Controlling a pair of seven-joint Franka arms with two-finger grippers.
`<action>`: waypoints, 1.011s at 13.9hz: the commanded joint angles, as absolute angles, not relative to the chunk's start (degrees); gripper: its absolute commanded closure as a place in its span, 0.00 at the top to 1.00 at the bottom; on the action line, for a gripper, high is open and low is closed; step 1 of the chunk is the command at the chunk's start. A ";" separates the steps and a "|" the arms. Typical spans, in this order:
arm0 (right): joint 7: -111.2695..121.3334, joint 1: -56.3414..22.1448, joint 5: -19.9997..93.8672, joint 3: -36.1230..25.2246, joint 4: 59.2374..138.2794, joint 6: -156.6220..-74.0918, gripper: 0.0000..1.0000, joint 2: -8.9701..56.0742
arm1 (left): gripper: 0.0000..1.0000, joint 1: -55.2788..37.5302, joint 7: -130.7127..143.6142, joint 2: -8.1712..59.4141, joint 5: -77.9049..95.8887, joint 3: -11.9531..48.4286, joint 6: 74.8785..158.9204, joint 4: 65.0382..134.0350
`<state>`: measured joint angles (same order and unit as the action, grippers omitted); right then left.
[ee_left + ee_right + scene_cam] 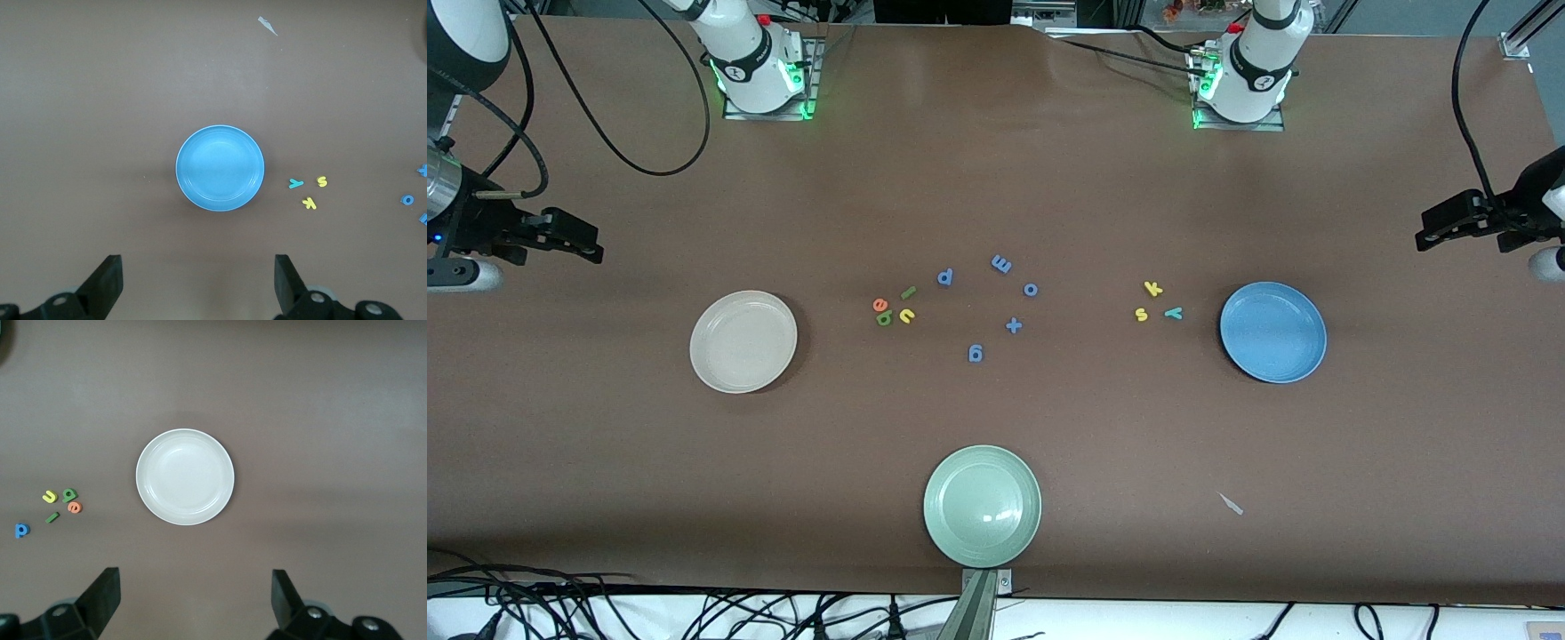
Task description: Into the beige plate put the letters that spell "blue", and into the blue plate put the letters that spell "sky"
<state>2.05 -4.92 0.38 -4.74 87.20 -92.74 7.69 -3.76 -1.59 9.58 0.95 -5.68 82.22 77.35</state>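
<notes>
Four small foam letters lie flat in a tight cluster on the brown matte bench: an orange "e", a dark green "b" touching it on the side nearer the front camera, a yellow "u" just beside the "b", and a light green bar-shaped "l" whose long axis runs on a slant, its higher end toward the left arm's end of the bench. This cluster sits near the beige plate, a round, shallow, smooth cream dish with a raised rim, which lies toward the right arm's end.

Three more letters form a loose triangle just beside the blue plate, a bright blue dish of the same shape toward the left arm's end: a yellow "k", a yellow "s" nearer the camera, and a teal "y". None of the letters touches a plate.

Between the two groups lie scattered all-blue letters and a plus sign. A pale green plate sits at the bench edge nearest the camera, and a small pale scrap lies near it.

Each arm waits high over its end of the bench. The left hand is over the bench beside the blue plate, fingers spread wide and empty. The right hand is likewise over the bench beside the beige plate, fingers spread wide and empty.
</notes>
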 commanded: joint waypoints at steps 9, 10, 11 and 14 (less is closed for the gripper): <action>1.23 -5.10 0.35 -4.75 89.47 -93.78 1.00 5.89 | 1.00 -3.52 -3.08 9.05 1.41 -5.54 82.97 77.70; 1.23 -5.10 0.44 -4.83 89.39 -93.69 1.00 6.15 | 1.00 -3.52 -3.16 8.97 1.49 -5.54 82.97 77.52; 1.32 -5.10 0.35 -4.83 89.30 -93.95 1.00 6.24 | 1.00 -3.52 -3.08 8.96 1.41 -5.54 82.97 77.43; 1.32 -5.19 0.35 -4.75 88.77 -94.04 1.00 6.59 | 1.00 -3.52 -2.99 9.05 1.41 -5.71 84.02 77.61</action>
<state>2.02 -4.92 0.37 -4.74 87.68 -93.13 7.69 -3.77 -1.63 9.57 0.95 -5.64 83.24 77.35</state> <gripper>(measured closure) 0.000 0.000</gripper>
